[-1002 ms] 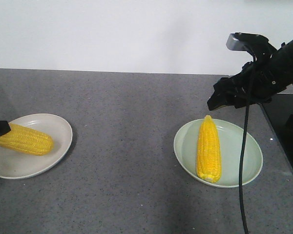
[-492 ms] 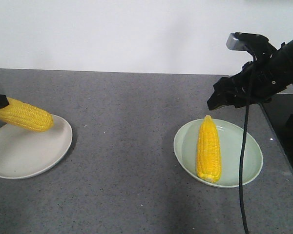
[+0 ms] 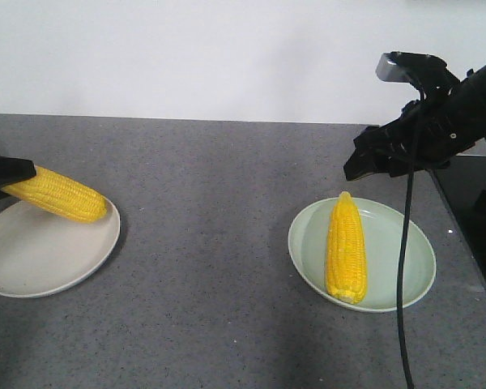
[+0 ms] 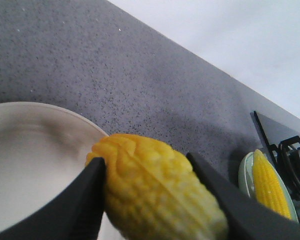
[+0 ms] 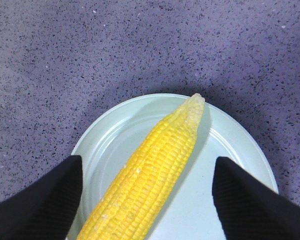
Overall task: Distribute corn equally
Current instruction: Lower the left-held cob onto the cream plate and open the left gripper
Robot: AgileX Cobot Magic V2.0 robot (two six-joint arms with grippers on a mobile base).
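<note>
We start at the left gripper point(image 4: 155, 195): its two dark fingers point(image 4: 87, 200) are clamped on either side of a yellow corn cob point(image 3: 58, 194), pressing its kernels at the thick end. In the front view that cob is held off the surface, tilted, its free end reaching over the far rim of the cream plate point(image 3: 32, 259) at the left edge of the grey speckled countertop point(image 3: 211, 243). We see the plate's surface bare beneath the cob.

The right gripper point(image 5: 150, 195) hangs above the pale green plate point(image 3: 397, 251), its fingers point(image 5: 37, 200) spread wide apart with nothing between them. Below it a second corn cob point(image 3: 346, 247) lies lengthwise on that plate, pointed tip toward the far rim. In the right wrist view we see the cob running diagonally across the plate, between the two fingertips but not touched by them.

A black cable point(image 3: 402, 267) drops from the right arm across the green plate's right side. At the far right edge we make out a dark stovetop point(image 3: 478, 219).

We can read no brand, label or writing on any of these.
</note>
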